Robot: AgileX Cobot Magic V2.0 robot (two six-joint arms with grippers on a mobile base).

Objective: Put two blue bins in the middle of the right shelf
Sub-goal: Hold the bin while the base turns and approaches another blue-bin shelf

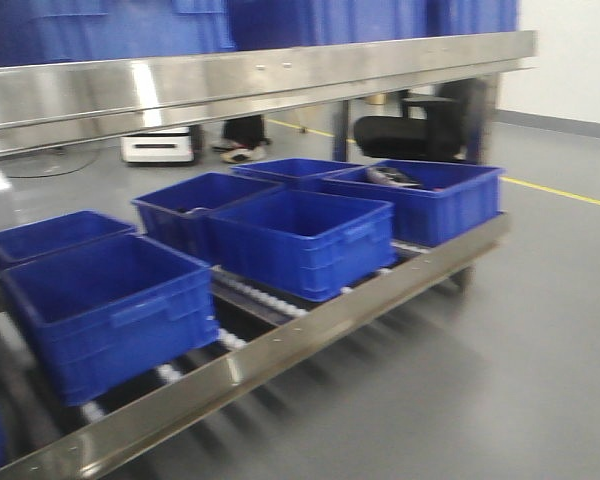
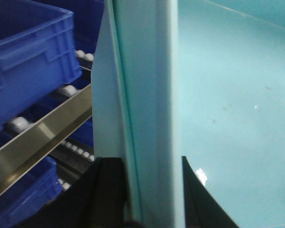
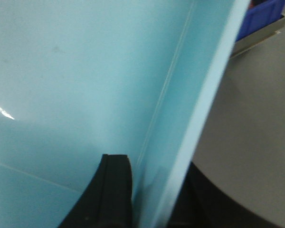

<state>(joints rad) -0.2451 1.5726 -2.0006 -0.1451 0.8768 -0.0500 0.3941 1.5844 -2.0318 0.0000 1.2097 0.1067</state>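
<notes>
While base faces roller shelf, at least seven dark-blue bins sit on its rollers, apparently as stored stock. Pale-blue bin in both wrist views, off shelf, held between arms. Left claw clenched across pale-blue bin wall; right claw clenched across opposite wall. Judgement: two-sided rim grip keeps bin level for carry. Right shelf middle not identifiable; front view blurred.

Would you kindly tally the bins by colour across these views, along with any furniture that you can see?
Dark blue bins: at least 10
Pale turquoise bin: 1, seemingly the same one in both wrist views
Black office chair: 1
Total: at least 12
</notes>
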